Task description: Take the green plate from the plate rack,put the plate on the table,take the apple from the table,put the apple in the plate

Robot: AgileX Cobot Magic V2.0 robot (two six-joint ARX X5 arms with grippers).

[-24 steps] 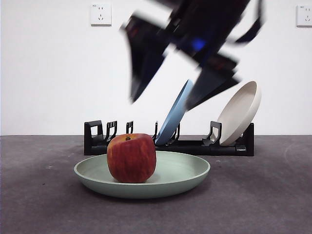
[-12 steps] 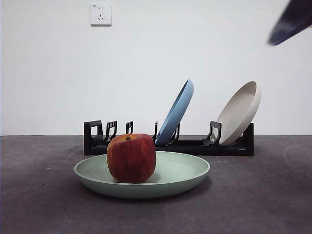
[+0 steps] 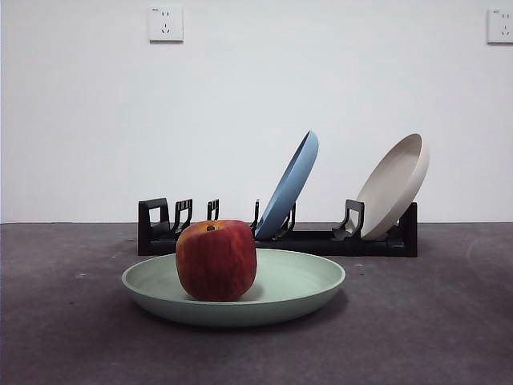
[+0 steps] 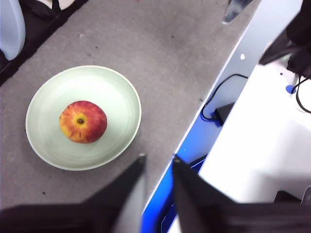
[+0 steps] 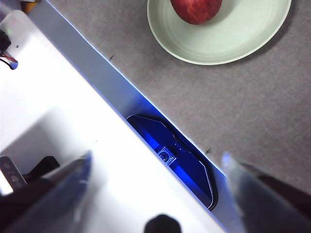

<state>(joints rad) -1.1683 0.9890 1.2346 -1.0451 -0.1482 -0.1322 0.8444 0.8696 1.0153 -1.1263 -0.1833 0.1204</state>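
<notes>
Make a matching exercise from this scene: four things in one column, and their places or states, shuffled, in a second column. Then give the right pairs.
Things:
1. apple
2. green plate
3. blue plate
4. beige plate

Places or states:
A. leaning in the plate rack, at its right end as the front view shows it
B. lying flat on the table
C. leaning in the rack, near its middle
D. resting in the green plate

Pairs: 1-D, 2-B, 3-C, 4-A
</notes>
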